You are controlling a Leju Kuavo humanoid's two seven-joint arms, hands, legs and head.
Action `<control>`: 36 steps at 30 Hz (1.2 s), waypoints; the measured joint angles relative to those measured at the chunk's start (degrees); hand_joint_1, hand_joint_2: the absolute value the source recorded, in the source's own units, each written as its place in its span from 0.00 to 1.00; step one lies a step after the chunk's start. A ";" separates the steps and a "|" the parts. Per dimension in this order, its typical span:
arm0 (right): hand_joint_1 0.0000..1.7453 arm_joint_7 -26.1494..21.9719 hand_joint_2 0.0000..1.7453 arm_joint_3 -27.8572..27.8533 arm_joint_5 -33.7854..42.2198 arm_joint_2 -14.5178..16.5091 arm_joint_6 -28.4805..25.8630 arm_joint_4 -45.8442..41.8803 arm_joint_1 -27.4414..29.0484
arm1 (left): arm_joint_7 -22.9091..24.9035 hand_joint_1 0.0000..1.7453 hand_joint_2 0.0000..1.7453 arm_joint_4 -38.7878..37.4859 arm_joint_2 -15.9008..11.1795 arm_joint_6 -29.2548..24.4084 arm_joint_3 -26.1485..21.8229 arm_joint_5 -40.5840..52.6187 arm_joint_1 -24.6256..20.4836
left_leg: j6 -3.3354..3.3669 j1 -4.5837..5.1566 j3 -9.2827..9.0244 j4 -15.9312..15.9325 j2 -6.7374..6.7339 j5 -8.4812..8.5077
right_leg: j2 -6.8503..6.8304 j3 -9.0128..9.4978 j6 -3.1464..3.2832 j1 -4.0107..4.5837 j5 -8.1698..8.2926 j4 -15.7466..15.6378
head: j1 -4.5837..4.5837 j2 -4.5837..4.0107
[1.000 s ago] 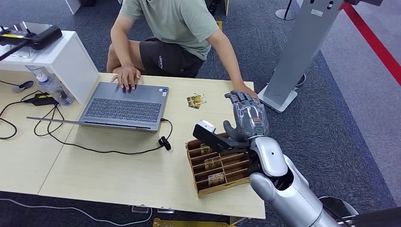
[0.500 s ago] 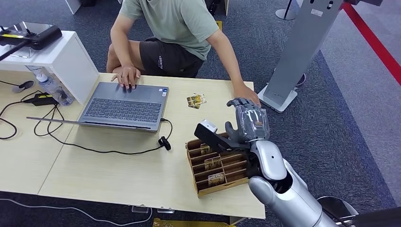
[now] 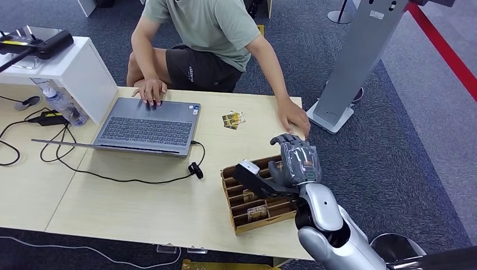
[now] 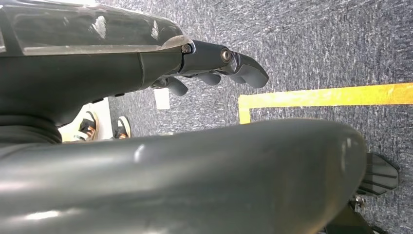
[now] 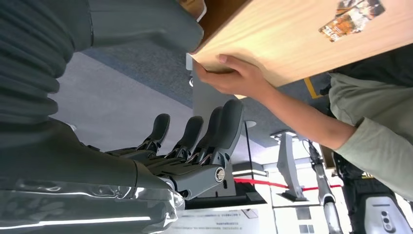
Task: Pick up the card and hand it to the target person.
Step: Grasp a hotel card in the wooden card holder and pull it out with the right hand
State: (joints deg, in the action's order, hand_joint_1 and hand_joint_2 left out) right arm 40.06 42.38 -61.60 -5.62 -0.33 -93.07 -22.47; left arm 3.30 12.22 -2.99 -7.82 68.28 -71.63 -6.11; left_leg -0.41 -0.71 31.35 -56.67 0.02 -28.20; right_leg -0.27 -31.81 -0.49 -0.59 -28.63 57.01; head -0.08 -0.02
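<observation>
1. Right hand [image 3: 295,163] hovers over the far end of the wooden card rack [image 3: 256,209], its fingers [image 5: 214,131] apart and slightly curled, holding nothing.
2. Cards stand in the rack's slots; one card [image 3: 257,212] sits in a near slot, another [image 3: 252,194] a row farther back, and the hand touches neither as far as the head view shows.
3. Two more loose cards [image 3: 233,119] lie flat on the counter [image 3: 140,208] (overlapping each other), between the laptop [image 3: 149,126] and the person's hand [image 3: 292,116].
4. That person's hand rests at the counter's far right corner, just beyond the robot's fingers; the right wrist view shows it gripping the counter's edge [image 5: 229,73].
5. The person [image 3: 208,34], in a green shirt, sits behind the counter with the other hand [image 3: 149,90] on the laptop's rim.
6. A black cable [image 3: 140,180] runs across the counter from the laptop toward the rack.
7. Left hand [image 4: 214,66] hangs over grey carpet, fingers open and nearly straight with nothing in them.
</observation>
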 joint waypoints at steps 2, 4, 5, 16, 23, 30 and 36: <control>0.47 0.02 1.00 -0.44 -0.28 -0.14 0.27 -0.36 0.93 | 0.00 0.00 0.00 0.00 0.00 0.00 0.01 0.18 0.00 | 0.00 0.00 -0.01 0.00 -0.01 0.00 | 0.01 0.00 0.00 0.00 0.00 0.00 | 0.00 0.00; 0.47 0.02 1.00 -0.98 -0.58 -0.22 0.55 -0.72 1.90 | 0.00 0.00 0.00 0.00 0.00 0.01 0.02 0.41 0.00 | 0.00 0.00 -0.01 0.00 0.00 0.00 | 0.00 0.00 0.00 0.00 0.00 -0.01 | 0.00 0.00; 0.47 0.02 1.00 -1.32 -0.74 -0.25 0.71 -0.89 2.49 | 0.00 0.00 0.00 0.00 0.00 0.02 0.02 0.53 0.01 | 0.00 0.00 -0.01 0.00 0.00 0.00 | 0.00 0.01 0.00 0.00 0.00 -0.01 | 0.01 0.00; 0.44 0.02 1.00 -4.59 -1.17 -0.56 1.23 -1.03 6.46 | 0.00 0.00 0.00 0.00 0.00 0.09 0.04 1.48 0.02 | 0.00 0.00 -0.01 0.00 -0.01 0.00 | 0.01 0.01 0.00 0.00 0.00 -0.01 | -0.01 0.00; 0.43 0.02 1.00 -5.77 -0.66 -0.59 1.34 -0.52 6.79 | 0.25 0.00 0.00 0.00 0.00 0.16 0.07 1.58 -0.01 | 0.00 0.00 -0.01 0.00 -0.01 0.00 | 0.01 0.01 0.00 0.00 0.00 -0.01 | 0.00 0.00; 0.45 0.02 1.00 -5.70 -0.45 -0.45 1.61 -0.01 6.34 | 0.27 0.00 0.00 0.00 0.00 0.37 0.07 1.60 -0.02 | 0.00 0.00 0.01 0.00 -0.01 0.00 | 0.01 0.02 0.00 0.00 0.00 0.00 | -0.01 0.00; 0.45 -0.04 1.00 -5.41 0.79 -0.06 1.59 0.51 4.82 | 0.28 0.00 0.00 0.00 0.00 0.45 0.07 1.64 -0.05 | 0.00 0.00 0.01 0.00 -0.01 0.00 | 0.00 0.02 0.00 0.00 0.00 0.00 | 0.00 0.00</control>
State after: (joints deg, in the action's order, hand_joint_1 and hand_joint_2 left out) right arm 40.02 36.97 -60.81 -5.68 1.26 -92.56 -17.65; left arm 3.58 12.22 -2.99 -7.37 68.35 -69.99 -6.16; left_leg -0.41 -0.71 31.36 -56.67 0.02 -28.20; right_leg -0.26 -31.79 -0.50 -0.59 -28.63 57.01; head -0.08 -0.02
